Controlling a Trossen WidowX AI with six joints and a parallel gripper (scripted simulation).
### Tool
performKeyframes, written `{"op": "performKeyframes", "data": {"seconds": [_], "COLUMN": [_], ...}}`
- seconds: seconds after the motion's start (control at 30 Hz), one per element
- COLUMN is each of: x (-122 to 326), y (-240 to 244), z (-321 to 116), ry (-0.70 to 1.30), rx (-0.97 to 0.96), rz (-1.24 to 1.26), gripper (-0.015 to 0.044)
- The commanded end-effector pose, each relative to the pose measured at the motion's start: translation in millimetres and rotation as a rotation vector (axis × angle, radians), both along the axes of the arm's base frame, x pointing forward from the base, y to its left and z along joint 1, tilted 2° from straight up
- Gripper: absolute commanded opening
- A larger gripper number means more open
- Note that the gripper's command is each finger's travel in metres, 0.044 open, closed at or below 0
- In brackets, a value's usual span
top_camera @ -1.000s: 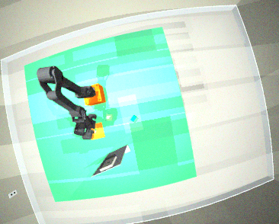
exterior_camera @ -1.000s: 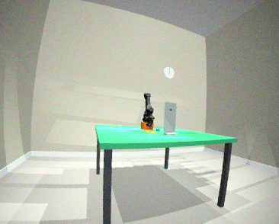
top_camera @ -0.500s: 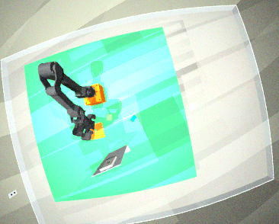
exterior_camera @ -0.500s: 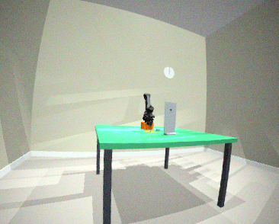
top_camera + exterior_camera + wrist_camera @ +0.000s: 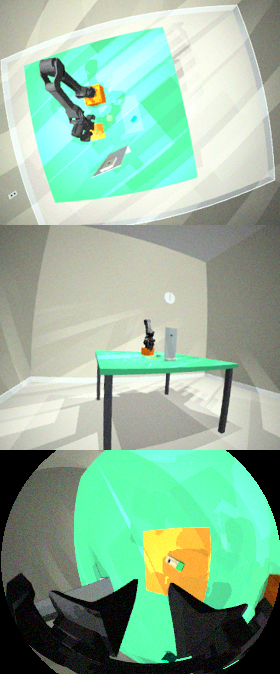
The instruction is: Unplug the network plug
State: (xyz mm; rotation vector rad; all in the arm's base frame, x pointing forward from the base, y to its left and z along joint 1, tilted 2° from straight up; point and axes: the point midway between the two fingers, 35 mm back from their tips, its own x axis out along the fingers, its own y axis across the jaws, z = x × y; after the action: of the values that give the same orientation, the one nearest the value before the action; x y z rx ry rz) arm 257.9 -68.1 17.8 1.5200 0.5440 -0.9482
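The plug [image 5: 178, 563] is lying on the table [image 5: 164, 153] [image 5: 191, 366] [image 5: 110, 510], wholly inside the yellow-orange marked square [image 5: 100, 134] [image 5: 151, 357] [image 5: 195, 542], out of the panel. Its long axis is running slantwise across the wrist view, with the pale end pointing to the upper left and the green end to the lower right, at an angle to the square's edges. Coloured surface is showing between the plug and every edge of the square. The gripper [image 5: 87, 129] [image 5: 149, 348] [image 5: 153, 585] is standing partly open and holding nothing, its two fingertips pointing toward the square with a gap between them and the plug beyond the gap. The upright panel [image 5: 120, 154] [image 5: 170, 345] [image 5: 80, 595] is standing near the square but apart from it; the orange base [image 5: 100, 100] [image 5: 145, 351] [image 5: 273, 592] is sitting apart on another side, leaving green tabletop between it and the square.
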Motion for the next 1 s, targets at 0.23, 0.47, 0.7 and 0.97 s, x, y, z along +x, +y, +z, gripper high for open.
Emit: {"op": "performKeyframes", "data": {"seconds": [0.23, 0.47, 0.7, 0.97], "x": [1.5, 0.1, -1.7, -4.4], "y": [-0.5, 0.2, 1.0, 2.0], "z": [16.1, 23.6, 31.2, 39.9], "ry": [-0.012, -0.011, -0.011, -0.011], "rx": [-0.005, -0.005, -0.004, -0.004], "rz": [-0.006, -0.005, -0.005, -0.005], "gripper": [0.0156, 0.0156, 0.0156, 0.0156]}}
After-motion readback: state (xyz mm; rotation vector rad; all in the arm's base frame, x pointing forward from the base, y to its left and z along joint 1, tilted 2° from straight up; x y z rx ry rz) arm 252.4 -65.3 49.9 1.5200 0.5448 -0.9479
